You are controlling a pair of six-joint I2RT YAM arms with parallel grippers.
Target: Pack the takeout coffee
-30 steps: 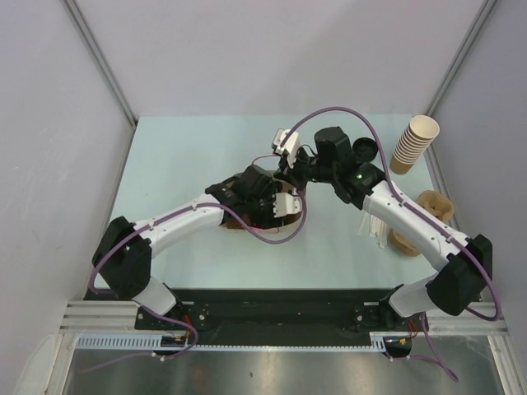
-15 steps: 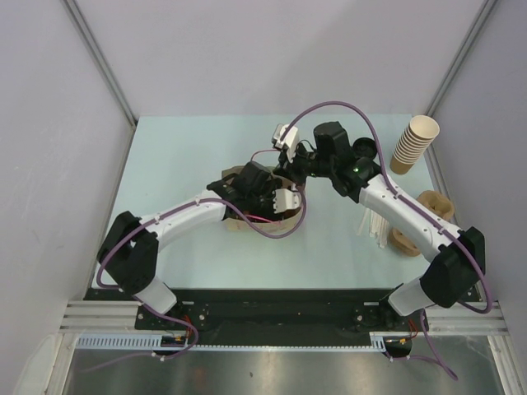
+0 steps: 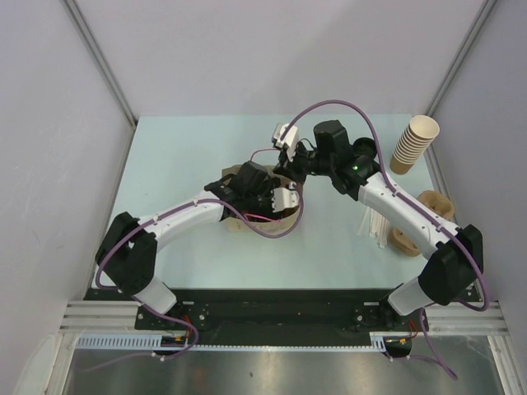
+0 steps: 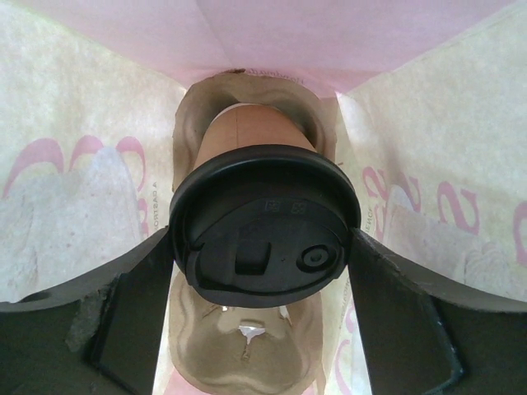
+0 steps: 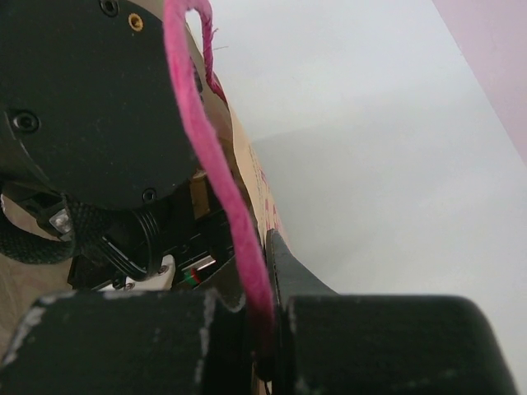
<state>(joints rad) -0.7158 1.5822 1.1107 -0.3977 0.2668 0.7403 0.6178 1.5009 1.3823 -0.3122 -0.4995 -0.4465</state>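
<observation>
The takeout coffee [image 4: 263, 226], a tan cup with a black lid, stands in a pocket of a moulded-pulp carrier [image 4: 247, 350] at the bottom of a paper bag [image 4: 82, 206] with pink print. My left gripper [image 4: 263, 271] reaches down into the bag [image 3: 284, 218], with its fingers [image 4: 132, 321] against both sides of the lid. From above the cup is hidden under the left gripper [image 3: 262, 191]. My right gripper [image 3: 294, 164] is shut on the bag's pink cord handle [image 5: 218, 189] at the rim [image 5: 251, 177], holding it up; its jaws show in the right wrist view [image 5: 268, 329].
A stack of lidless tan cups [image 3: 414, 141] stands at the back right. A second pulp carrier [image 3: 430, 210] and a bundle of white sticks [image 3: 375, 226] lie at the right. The left arm's wrist [image 5: 90, 99] crowds the bag mouth.
My left gripper has shifted a little toward the back. My right gripper has drawn slightly back and left with the handle.
</observation>
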